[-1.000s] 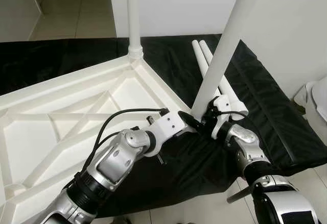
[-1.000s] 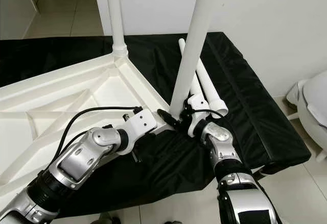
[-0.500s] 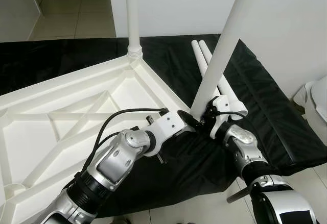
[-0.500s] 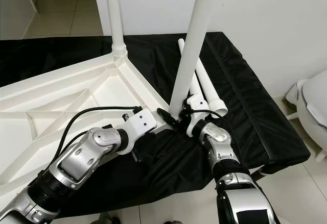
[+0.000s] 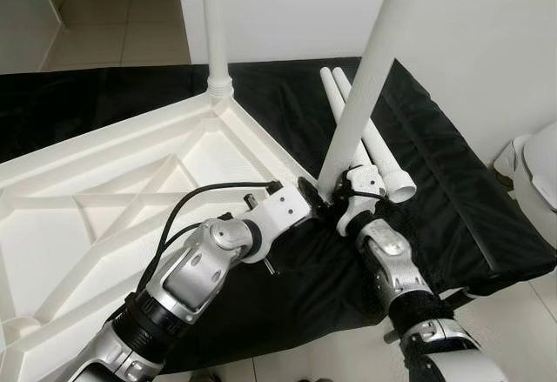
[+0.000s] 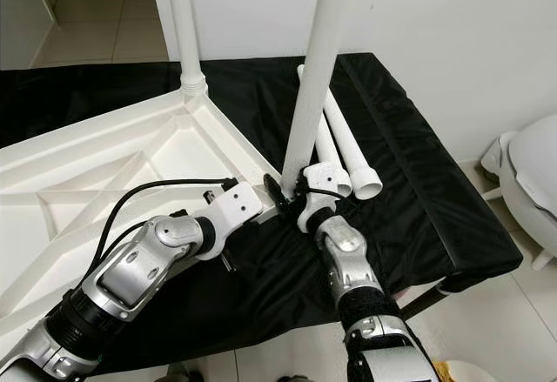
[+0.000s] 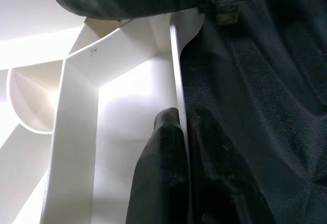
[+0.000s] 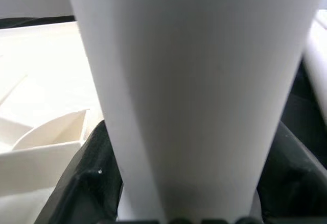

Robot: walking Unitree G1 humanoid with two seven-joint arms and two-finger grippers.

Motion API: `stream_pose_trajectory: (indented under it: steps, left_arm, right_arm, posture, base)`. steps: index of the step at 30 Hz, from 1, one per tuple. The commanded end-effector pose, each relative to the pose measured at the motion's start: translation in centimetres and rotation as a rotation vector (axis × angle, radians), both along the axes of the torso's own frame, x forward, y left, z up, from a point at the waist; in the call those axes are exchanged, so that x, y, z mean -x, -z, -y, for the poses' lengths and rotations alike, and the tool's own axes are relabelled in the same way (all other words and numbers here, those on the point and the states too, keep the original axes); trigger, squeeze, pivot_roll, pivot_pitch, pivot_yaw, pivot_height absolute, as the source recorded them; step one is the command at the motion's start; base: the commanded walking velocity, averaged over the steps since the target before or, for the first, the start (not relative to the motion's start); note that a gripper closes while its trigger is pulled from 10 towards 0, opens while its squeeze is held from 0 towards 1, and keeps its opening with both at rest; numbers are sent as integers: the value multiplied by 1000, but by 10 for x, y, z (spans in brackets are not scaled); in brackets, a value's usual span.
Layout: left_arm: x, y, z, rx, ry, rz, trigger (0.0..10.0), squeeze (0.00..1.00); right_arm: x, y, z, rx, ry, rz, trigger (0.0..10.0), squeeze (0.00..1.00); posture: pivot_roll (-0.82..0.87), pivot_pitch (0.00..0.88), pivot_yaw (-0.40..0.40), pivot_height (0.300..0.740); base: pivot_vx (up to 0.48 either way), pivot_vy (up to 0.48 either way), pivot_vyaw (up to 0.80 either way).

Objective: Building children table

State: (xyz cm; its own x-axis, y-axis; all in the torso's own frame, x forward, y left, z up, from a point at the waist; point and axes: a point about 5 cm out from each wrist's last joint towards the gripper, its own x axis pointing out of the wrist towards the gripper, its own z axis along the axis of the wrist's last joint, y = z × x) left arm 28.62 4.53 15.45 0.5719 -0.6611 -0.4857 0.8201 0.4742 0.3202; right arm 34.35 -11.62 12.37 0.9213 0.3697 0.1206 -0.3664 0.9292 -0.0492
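Observation:
The white tabletop [image 5: 104, 191] lies upside down on a black cloth [image 5: 452, 191]. One white leg [image 5: 216, 34] stands in its far corner. My right gripper [image 5: 334, 201] is shut on the base of a second leg [image 5: 364, 86], which stands tilted at the near right corner; in the right wrist view this leg [image 8: 189, 81] sits between the black fingers [image 8: 87, 183]. My left gripper [image 5: 308, 192] is shut on the tabletop's thin rim [image 7: 176, 66] right beside that corner, one finger [image 7: 163, 173] on each side. Two loose legs [image 5: 376, 143] lie on the cloth behind.
A white wall rises close behind the cloth. A rounded white object [image 5: 535, 164] stands on the tiled floor at the right. The cloth's front edge [image 5: 487, 273] hangs well above the floor near my right arm.
The whole picture has shifted slightly, so the camera has moved. My right forearm has swung inward to the left while still holding the leg. The left gripper stays on the rim.

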Motion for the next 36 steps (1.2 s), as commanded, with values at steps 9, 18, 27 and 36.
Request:
stream_pose_trajectory:
  steps: [9, 18, 27, 36]
  left_arm:
    - [9, -12, 13, 35, 105, 36, 10000, 0]
    - [10, -11, 12, 34, 101, 34, 10000, 0]
    - [10, -10, 14, 32, 107, 36, 10000, 0]
    - [10, -10, 14, 29, 111, 39, 10000, 0]
  right_arm:
    - [14, 14, 23, -38, 538, -64, 10000, 0]
    - [18, 14, 14, -36, 527, -100, 10000, 596]
    - [16, 10, 18, -61, 452, -63, 10000, 1000]
    - [7, -6, 25, -33, 169, -6, 10000, 0]
  posture:
    - [-6, 98, -15, 740]
    - [-2, 87, -21, 740]
    - [-3, 81, -21, 740]
    - [-4, 68, -22, 740]
  base:
    - [0, 0, 0]
    - [0, 0, 0]
    - [0, 0, 0]
    - [0, 0, 0]
